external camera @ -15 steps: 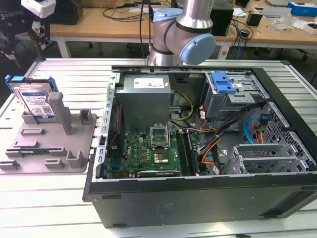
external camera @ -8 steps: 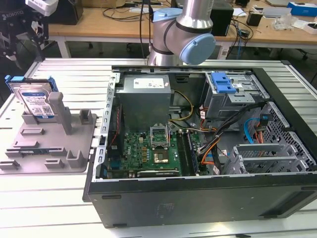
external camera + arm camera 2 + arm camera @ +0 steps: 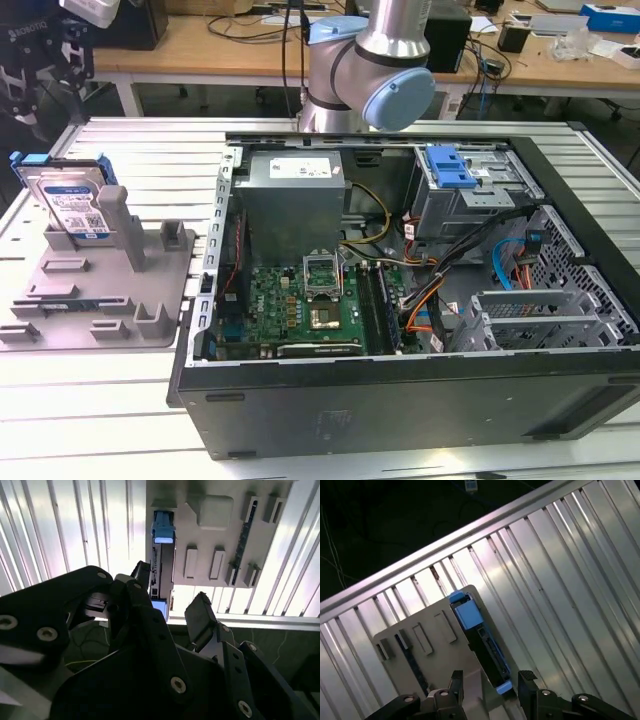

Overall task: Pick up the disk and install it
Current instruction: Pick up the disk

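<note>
Your gripper (image 3: 491, 679) hung open and empty above the disk (image 3: 481, 640), which stood on edge in the grey holder (image 3: 100, 300) on the desk (image 3: 130, 160), beside the opened computer case (image 3: 400, 400).

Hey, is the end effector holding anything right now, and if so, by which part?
Nothing is held. The end effector hangs open above the disk, which stands on edge in its grey holder.

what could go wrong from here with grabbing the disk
The disk stands on edge in the grey holder, with the gripper open above it: an off-centre descent could land a finger on its narrow top edge. Loose cables lie beside the drive cage in the computer case, so they might snag the disk.
</note>
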